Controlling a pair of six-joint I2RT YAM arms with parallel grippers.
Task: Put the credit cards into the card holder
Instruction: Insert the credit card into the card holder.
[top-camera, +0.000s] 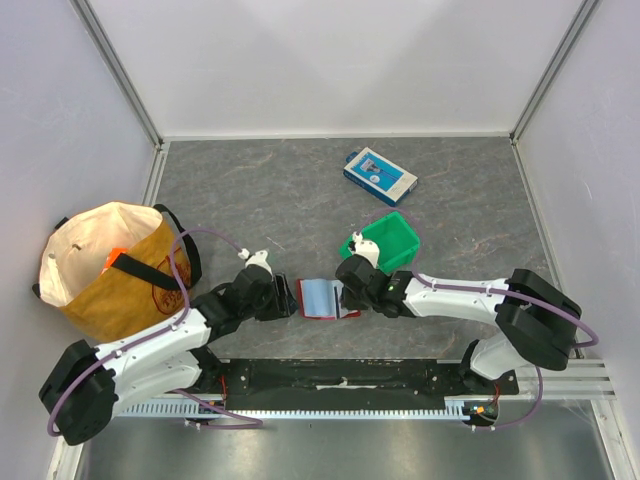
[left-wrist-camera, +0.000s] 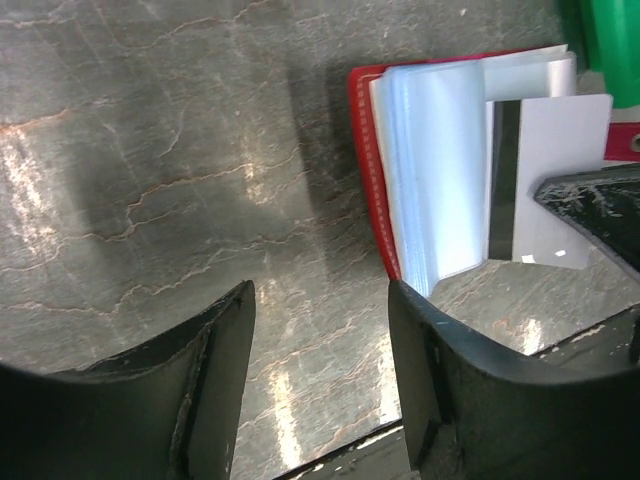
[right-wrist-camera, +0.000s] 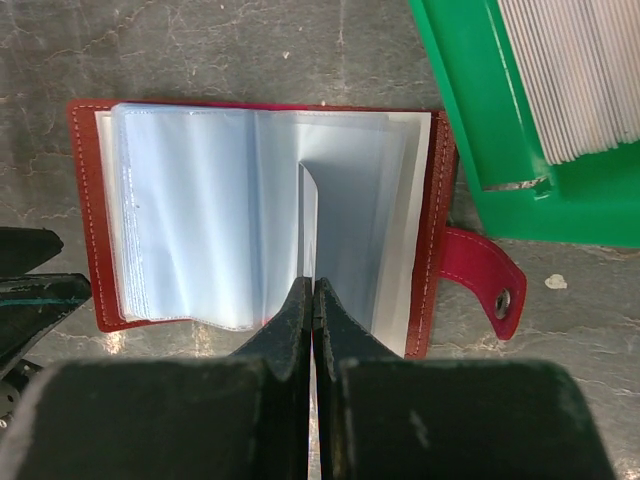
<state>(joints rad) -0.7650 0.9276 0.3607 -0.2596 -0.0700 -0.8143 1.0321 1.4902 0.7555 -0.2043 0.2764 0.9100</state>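
The left gripper (left-wrist-camera: 320, 300) gapes empty just left of the card holder (left-wrist-camera: 362, 160), which lies open on the table (left-wrist-camera: 150, 170), red with clear sleeves fanned. At its right page, the right gripper (right-wrist-camera: 313, 292) pinches a pale, black-striped credit card (left-wrist-camera: 550, 170).

The red holder (top-camera: 322, 298) is lying open, sleeves (right-wrist-camera: 200, 230) fanning up. A pale striped card (left-wrist-camera: 550, 170) is being held at its 3 o'clock.
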